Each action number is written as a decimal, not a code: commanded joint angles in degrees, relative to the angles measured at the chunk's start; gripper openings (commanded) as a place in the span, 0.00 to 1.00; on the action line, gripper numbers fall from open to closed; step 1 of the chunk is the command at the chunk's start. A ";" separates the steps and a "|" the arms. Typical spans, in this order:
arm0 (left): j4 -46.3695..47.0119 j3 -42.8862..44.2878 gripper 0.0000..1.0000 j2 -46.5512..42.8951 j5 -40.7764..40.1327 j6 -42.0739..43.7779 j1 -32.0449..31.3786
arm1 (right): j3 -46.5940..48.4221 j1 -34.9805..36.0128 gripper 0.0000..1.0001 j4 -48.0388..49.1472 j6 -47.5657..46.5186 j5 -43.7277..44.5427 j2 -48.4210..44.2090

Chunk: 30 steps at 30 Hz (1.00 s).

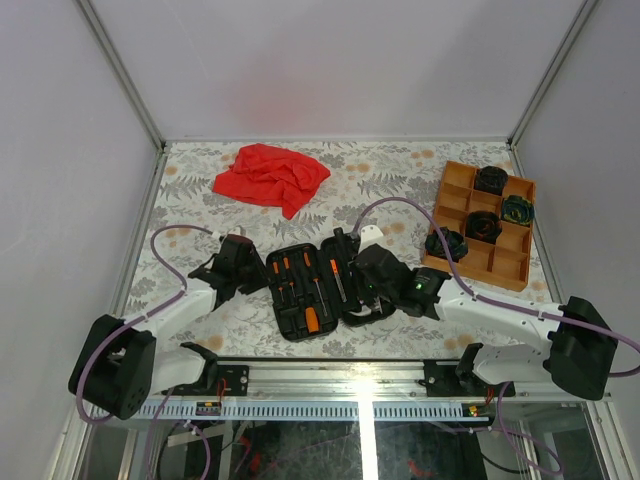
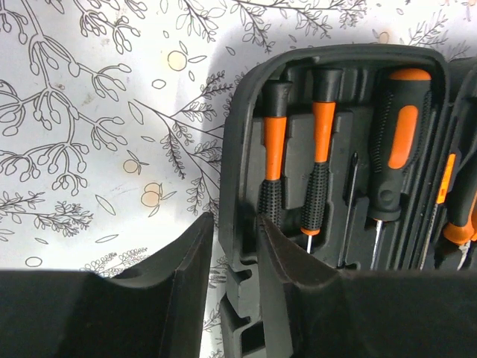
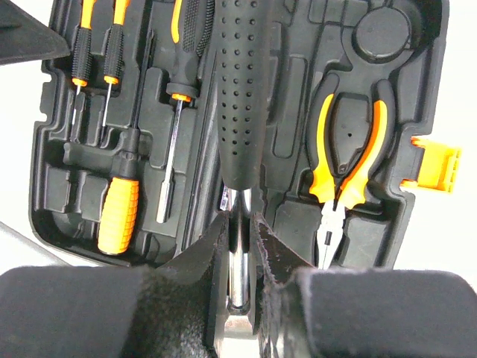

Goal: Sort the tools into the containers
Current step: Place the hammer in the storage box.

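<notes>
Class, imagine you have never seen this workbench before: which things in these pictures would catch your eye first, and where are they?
The open black ribbed plastic tool case lies at the table's near centre, orange-handled screwdrivers slotted inside. The right gripper is shut on the steel shaft of a black-handled hammer over the case, while the left gripper straddles the case's left wall. A crumpled red cloth lies far left; an orange compartment tray with dark coiled bundles stands at the right.

no readable text, labels or numbers anywhere.
</notes>
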 commanded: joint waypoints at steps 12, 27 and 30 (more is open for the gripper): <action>7.27 -2.47 0.00 3.79 -0.01 -2.01 0.25 | 1.16 -0.33 0.00 3.97 -0.09 2.46 -1.19; 6.05 -8.21 0.00 -3.90 0.09 -6.54 0.27 | -2.25 -4.91 0.00 10.58 -3.10 -1.75 2.24; 5.91 -8.29 0.00 -4.06 0.15 -6.39 0.25 | -2.45 -5.78 0.00 11.33 -3.70 -3.33 3.10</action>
